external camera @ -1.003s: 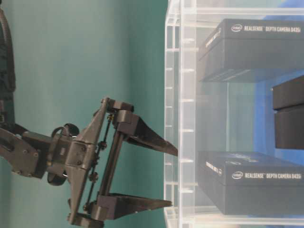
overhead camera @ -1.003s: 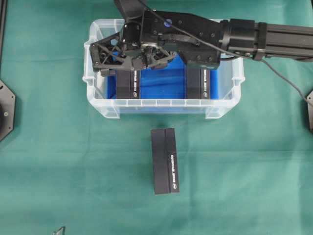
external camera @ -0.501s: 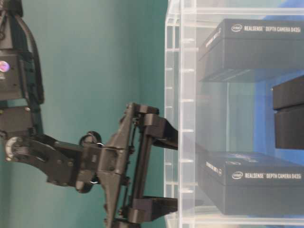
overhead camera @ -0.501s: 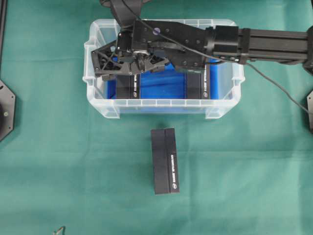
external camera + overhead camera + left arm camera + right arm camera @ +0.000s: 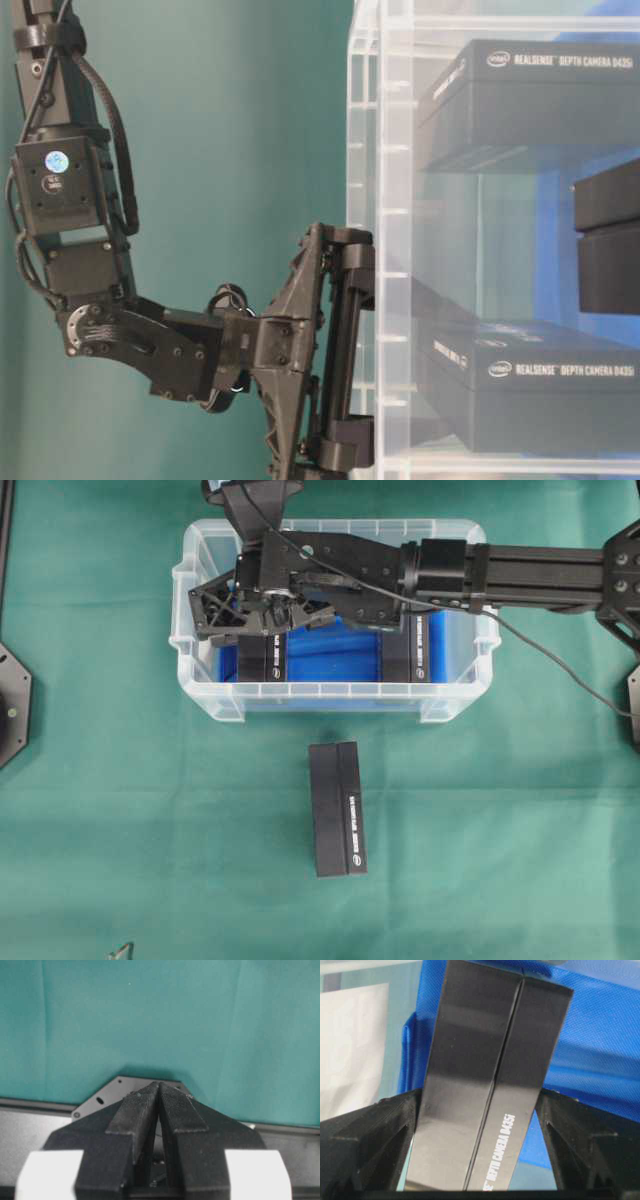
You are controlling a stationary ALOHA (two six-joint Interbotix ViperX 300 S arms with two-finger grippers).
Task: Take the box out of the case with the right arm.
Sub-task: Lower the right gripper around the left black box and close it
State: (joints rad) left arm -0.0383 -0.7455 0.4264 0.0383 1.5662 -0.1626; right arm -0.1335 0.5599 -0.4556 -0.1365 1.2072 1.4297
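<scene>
I see the left claw [image 5: 159, 1105] pressed together over the green-clothed surface [image 5: 150, 810]. In the clear plastic case with blue lining [image 5: 205, 695], at the far edge, my all-black right arm's claw [image 5: 480, 1125] stands spread astride the left black rectangular box [image 5: 485, 1085]. A second box [image 5: 408, 655] sits right; a third [image 5: 337, 808] lies outside near the surface's middle.

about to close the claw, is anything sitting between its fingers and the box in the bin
Nothing visible. The right claw stands open, straddling the black rectangular cardboard box inside the clear plastic case; only open gaps over the blue cloth separate fingers and box.
</scene>
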